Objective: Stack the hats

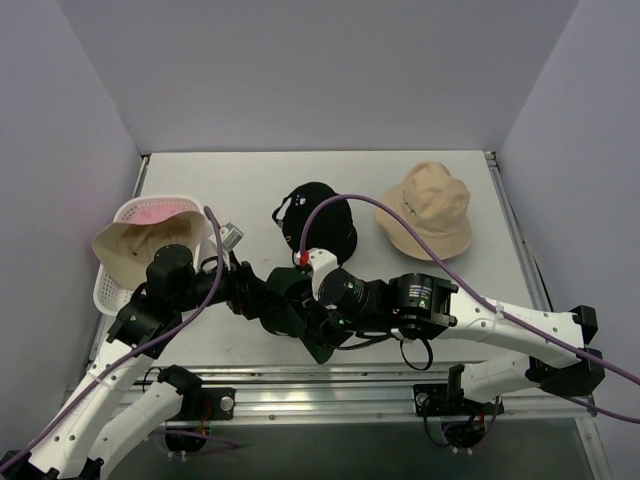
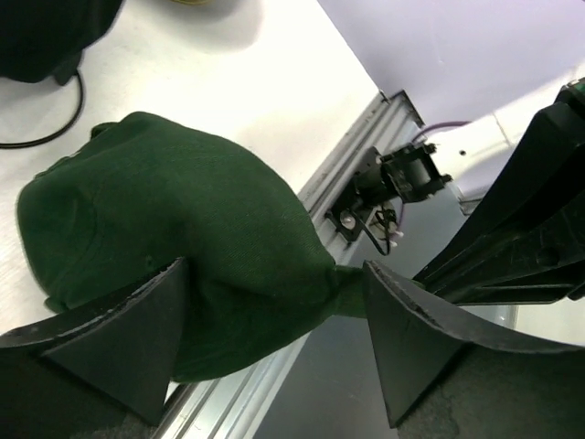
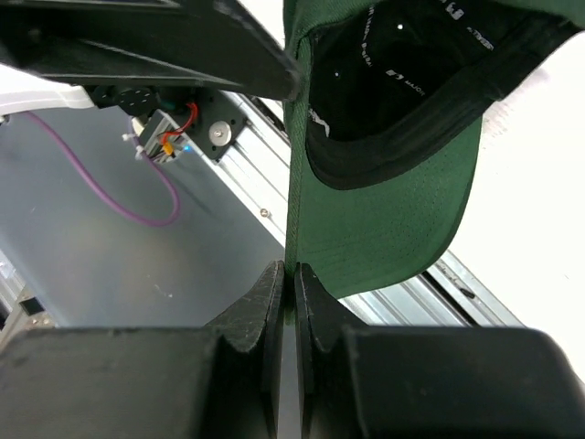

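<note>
A dark green baseball cap (image 3: 393,229) hangs from my right gripper (image 3: 292,271), which is shut on the edge of its brim above the table's near rail. My left gripper (image 2: 274,274) is open, and the cap's crown (image 2: 183,229) bulges between its fingers. In the top view the two grippers meet at the near middle, the left gripper (image 1: 262,300) beside the right gripper (image 1: 300,320), with a bit of the green cap (image 1: 320,350) showing below. A black hat (image 1: 318,222) and a beige bucket hat (image 1: 430,210) lie farther back. Another beige hat (image 1: 145,245) and a pink hat (image 1: 155,212) sit in the basket.
A white perforated basket (image 1: 108,290) stands at the left edge. A purple cable (image 1: 400,215) arcs over the black and beige hats. The metal rail (image 1: 380,385) runs along the near edge. Grey walls close in the table on three sides.
</note>
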### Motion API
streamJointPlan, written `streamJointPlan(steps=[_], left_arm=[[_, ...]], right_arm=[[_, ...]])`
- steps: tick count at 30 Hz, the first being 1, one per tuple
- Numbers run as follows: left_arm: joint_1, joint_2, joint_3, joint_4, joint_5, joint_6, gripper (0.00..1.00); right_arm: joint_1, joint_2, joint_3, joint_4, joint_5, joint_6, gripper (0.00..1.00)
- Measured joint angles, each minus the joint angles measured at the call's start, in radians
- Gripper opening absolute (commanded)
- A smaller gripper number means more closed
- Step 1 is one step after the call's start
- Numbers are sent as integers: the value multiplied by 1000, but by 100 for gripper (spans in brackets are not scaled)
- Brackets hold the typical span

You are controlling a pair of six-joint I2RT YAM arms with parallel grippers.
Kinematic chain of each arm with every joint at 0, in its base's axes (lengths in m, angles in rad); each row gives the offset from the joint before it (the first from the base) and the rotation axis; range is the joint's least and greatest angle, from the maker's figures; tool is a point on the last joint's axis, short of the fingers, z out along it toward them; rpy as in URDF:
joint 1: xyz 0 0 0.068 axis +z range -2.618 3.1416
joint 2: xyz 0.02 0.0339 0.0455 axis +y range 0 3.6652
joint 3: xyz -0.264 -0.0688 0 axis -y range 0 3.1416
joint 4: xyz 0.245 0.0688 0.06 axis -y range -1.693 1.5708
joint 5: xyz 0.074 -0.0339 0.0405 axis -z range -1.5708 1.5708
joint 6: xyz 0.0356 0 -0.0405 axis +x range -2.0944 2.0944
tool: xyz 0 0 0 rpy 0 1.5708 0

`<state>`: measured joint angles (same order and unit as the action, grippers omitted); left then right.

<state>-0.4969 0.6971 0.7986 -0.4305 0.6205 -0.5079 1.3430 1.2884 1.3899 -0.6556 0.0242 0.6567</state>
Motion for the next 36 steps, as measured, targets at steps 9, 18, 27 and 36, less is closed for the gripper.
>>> streamJointPlan(steps=[9,18,27,36], left_arm=[[0,60,-2,78,122,-7,2],[0,91,-32,189,109,-103,2],[0,106,-95,310,39,-269,2],[0,84,-99,355,-27,-375,2]], right_arm=[[-16,2,13,-24,-40,-13,0],[-23,2,27,-50,14,-38,0],[-21,-27,-4,16,105,-101,42],[-3,-147,-288,238,193,-215,52]])
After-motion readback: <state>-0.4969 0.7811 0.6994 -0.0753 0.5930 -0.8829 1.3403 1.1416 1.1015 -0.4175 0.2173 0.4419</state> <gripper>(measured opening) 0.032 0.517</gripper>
